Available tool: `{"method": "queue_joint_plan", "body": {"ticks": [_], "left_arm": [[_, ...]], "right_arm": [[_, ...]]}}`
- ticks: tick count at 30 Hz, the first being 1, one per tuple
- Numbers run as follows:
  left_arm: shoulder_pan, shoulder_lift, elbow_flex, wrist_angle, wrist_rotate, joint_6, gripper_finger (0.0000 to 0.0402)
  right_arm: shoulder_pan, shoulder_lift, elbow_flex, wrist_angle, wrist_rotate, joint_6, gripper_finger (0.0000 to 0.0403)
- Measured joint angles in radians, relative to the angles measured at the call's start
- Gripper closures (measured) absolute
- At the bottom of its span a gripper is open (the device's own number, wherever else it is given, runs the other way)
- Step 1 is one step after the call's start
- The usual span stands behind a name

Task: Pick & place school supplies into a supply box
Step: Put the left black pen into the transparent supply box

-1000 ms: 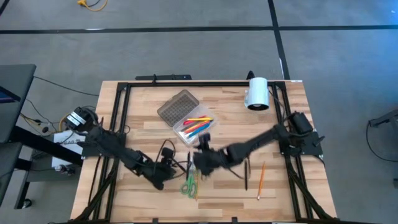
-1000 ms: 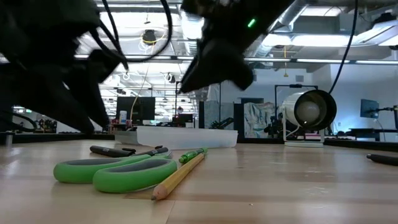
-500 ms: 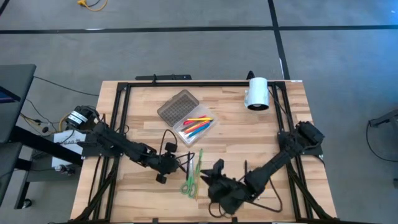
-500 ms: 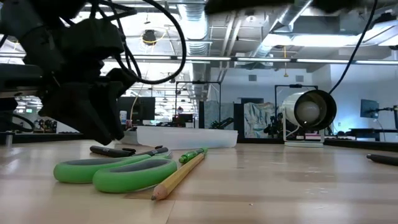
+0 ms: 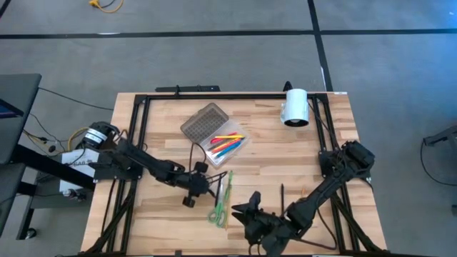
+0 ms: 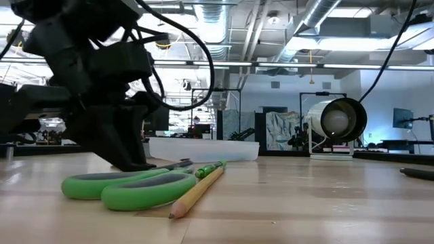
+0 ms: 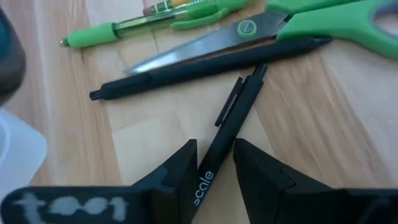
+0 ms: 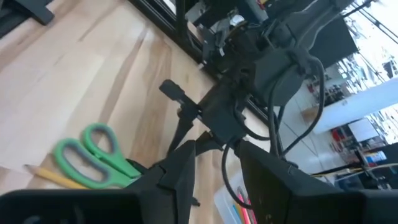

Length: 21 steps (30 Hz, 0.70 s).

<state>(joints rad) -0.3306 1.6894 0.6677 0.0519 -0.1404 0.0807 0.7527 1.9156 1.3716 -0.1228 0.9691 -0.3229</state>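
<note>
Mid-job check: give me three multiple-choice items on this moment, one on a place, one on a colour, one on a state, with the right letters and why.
1. Where is the left tool?
A. over the supply box
B. low at the pens beside the scissors
C. by the white cylinder

2. What colour are the scissors' handles?
A. green
B. blue
C. orange

3. How does the supply box stand?
A. shut
B. upside down
C. open, lid folded back

Answers: 1 B, the left wrist view shows its fingers either side of a black pen on the table; 2 A, both loops are green in the low view; 3 C, the high view shows coloured pens lying in the tray beside the grey lid.
</note>
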Motion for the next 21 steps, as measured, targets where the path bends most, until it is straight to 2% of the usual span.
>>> {"method": "queue_joint_plan", "body": {"ticks": [5,12,17,21], "left_arm": [[0.013,0.002,-0.001,-0.006,0.027,-0.046,0.0309],[-0.002,0.003,0.003,-0.076,0.034,-0.195,0.0346],[-0.048,0.003,0.003,-0.096,0.006,-0.251,0.0373],[-0.070,0.001,0.003,-0.114,-0.017,-0.292,0.0379]], "right_arm": [[0.000,0.000,0.000,-0.003,0.002,0.000,0.0281],[0.003,0.000,0.000,-0.006,0.002,-0.001,0.0282],[0.007,0.000,0.000,-0.007,0.002,-0.018,0.0282],[0.007,0.000,0.000,-0.017,0.002,-0.018,0.0282]]}}
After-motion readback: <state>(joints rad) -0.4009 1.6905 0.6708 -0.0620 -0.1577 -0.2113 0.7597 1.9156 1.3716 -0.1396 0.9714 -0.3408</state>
